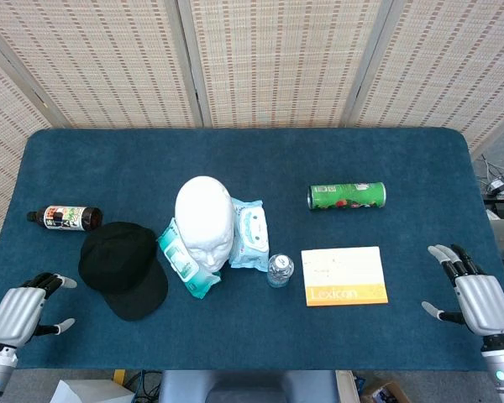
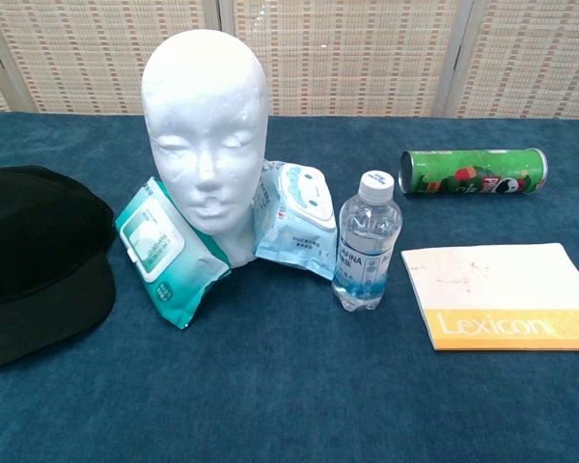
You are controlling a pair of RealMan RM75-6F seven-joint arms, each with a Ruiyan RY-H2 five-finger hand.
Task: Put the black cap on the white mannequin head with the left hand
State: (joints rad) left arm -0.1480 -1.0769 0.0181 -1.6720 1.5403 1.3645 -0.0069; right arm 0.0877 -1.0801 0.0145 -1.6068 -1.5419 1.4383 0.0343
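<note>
Black cap [image 1: 123, 268], soft matte fabric with a rounded crown and flat brim, lies on the surface [image 1: 235, 151] near its front left corner, brim toward the front edge. Just right of it stands the white mannequin head [image 1: 205, 220], smooth foam with faintly pitted skin, upright and facing the front edge. A teal wipes pack [image 1: 182, 259] and a pale blue wipes pack [image 1: 249, 234], both glossy plastic pouches, lean against its neck on either side. A clear ribbed water bottle [image 1: 279, 269] stands beside the blue pack, and a flat white-and-orange Lexicon book [image 1: 343, 275] lies further right. A green cylindrical can [image 1: 346, 196] lies on its side behind the book; a dark glass bottle [image 1: 65, 217] lies near the left edge. The left robot hand [image 1: 23, 311] and right robot hand [image 1: 477, 295], grey and segmented, hover at the front corners with fingers apart, holding nothing. Blue felt-like cloth covers the surface; woven screens stand behind.
</note>
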